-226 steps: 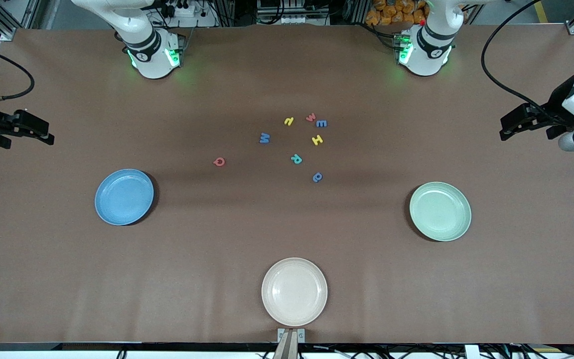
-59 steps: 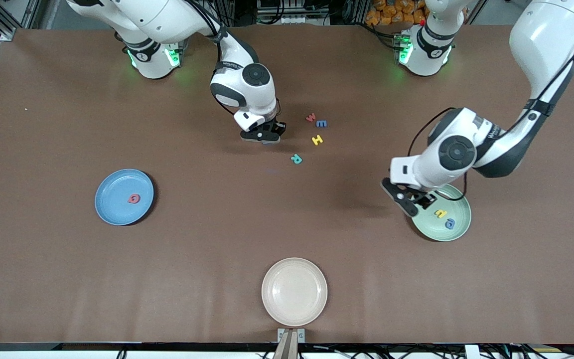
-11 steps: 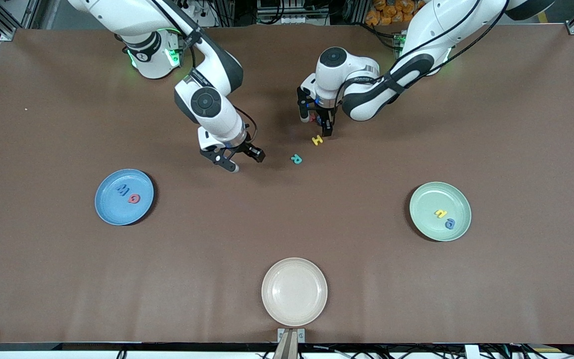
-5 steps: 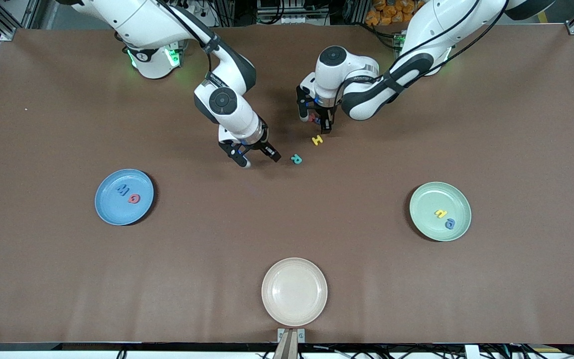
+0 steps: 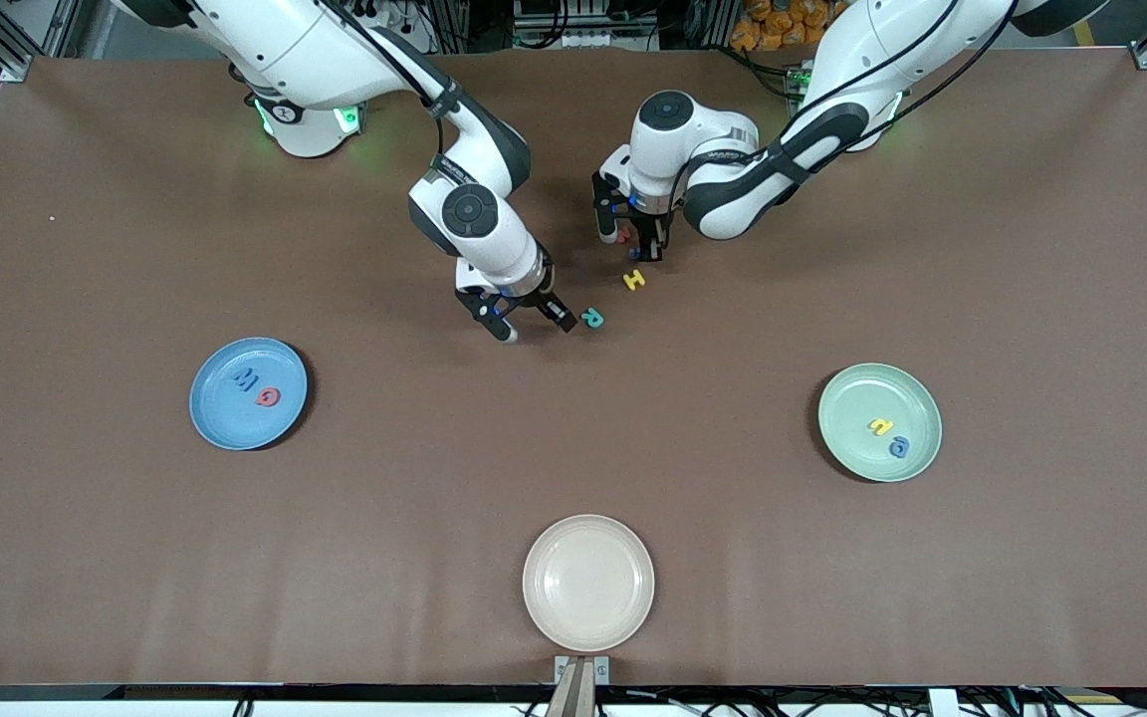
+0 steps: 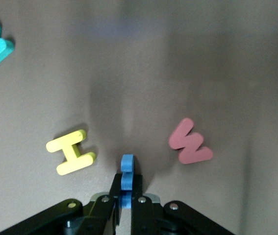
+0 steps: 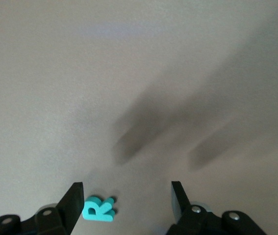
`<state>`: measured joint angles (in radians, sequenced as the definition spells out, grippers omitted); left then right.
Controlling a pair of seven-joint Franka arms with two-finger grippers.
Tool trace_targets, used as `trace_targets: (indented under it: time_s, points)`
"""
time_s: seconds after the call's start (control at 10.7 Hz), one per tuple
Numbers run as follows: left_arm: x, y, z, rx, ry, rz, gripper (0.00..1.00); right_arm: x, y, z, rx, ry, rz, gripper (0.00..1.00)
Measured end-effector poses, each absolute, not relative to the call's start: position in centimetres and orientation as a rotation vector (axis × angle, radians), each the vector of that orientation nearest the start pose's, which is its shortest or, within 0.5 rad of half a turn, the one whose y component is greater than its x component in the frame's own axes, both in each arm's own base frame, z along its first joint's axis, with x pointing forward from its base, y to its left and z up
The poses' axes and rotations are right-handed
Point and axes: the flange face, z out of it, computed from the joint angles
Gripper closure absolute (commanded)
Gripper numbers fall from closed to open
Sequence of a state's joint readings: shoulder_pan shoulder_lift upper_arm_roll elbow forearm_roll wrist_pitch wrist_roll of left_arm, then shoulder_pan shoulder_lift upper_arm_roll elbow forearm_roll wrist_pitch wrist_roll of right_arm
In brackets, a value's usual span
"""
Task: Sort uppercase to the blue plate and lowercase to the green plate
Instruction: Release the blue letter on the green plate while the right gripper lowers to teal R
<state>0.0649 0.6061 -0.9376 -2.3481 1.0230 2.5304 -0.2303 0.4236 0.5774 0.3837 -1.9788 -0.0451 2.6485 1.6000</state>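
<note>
My left gripper is shut on the blue lowercase m, which stands on edge between its jaws. Beside it on the table lie the red w and the yellow H. My right gripper is open and low over the teal R. In the right wrist view the teal R lies between the open fingers, close to one finger. The blue plate holds the blue M and red Q. The green plate holds the yellow n and blue a.
A cream-white plate sits near the table's front edge, nearest the front camera. Both arms reach in close together over the letters at mid-table. The blue plate lies toward the right arm's end and the green plate toward the left arm's end.
The right gripper has swung from the blue plate's side over to the teal R. The left gripper, in place over the letters, has closed on the blue m.
</note>
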Motion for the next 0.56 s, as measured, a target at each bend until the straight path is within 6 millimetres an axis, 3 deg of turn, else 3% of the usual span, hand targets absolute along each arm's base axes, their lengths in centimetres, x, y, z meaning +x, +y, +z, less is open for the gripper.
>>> trace_targets:
  time_s: [0.09,0.28,0.56]
  points:
    - [28.8,-39.6,17.6,-2.337,2.036,-0.083,1.00,44.1,45.0,20.3,-2.697,1.196,0.168,0.19]
    - [31.2,-37.0,20.4,-2.419,1.964,-0.144,1.00,44.4,46.5,19.9,-2.718,1.240,0.146,0.18]
    - [38.1,-28.9,24.2,-2.452,1.875,-0.211,1.00,45.1,49.3,19.5,-2.742,1.313,0.136,0.16]
